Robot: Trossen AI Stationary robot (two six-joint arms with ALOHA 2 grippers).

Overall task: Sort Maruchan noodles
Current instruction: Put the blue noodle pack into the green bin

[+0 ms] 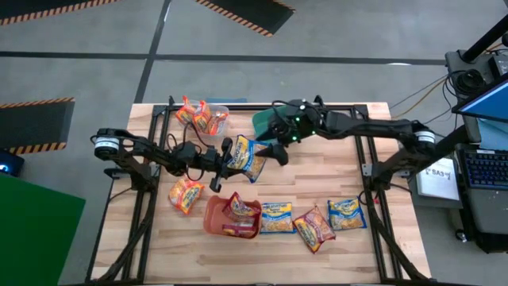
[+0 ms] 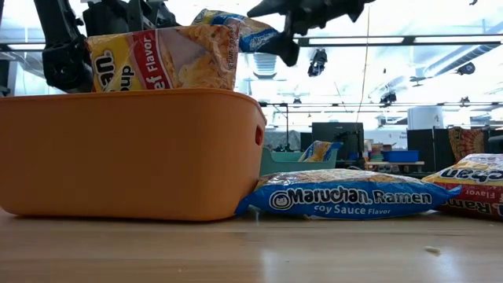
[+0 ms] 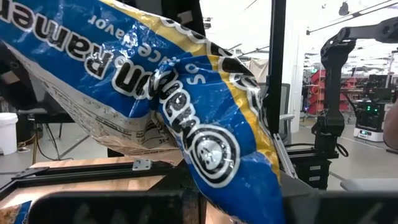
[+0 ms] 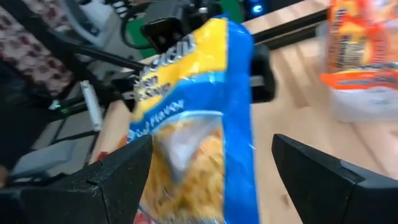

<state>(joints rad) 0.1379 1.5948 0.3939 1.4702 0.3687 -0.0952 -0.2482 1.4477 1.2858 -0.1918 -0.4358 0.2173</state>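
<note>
My left gripper (image 1: 227, 156) is shut on a blue Maruchan noodle packet (image 1: 247, 159), held up over the middle of the table. My right gripper (image 1: 279, 152) is open just to the right of that packet. In the right wrist view its two fingers stand either side of the packet (image 4: 199, 118) without touching it. Other packets lie flat on the table: an orange one (image 1: 185, 195), a blue one (image 1: 276, 218), a dark red one (image 1: 315, 228) and another blue one (image 1: 347, 214). Dark red packets (image 1: 238, 210) stand in the orange tub (image 1: 216, 222). My left gripper pinches the blue packet by its end nearest the table's left (image 3: 208, 177) between its two fingers, coming about level from the left. The packet is lifted clear of the table and juts out past the fingers, crumpled at the hold.
A clear tub (image 1: 218, 111) with orange packets stands at the far edge. Beside it a teal tub (image 1: 262, 121) is partly under my right arm. The orange tub (image 2: 126, 157) fills the low view's left, with a blue packet (image 2: 346, 196) lying beside it.
</note>
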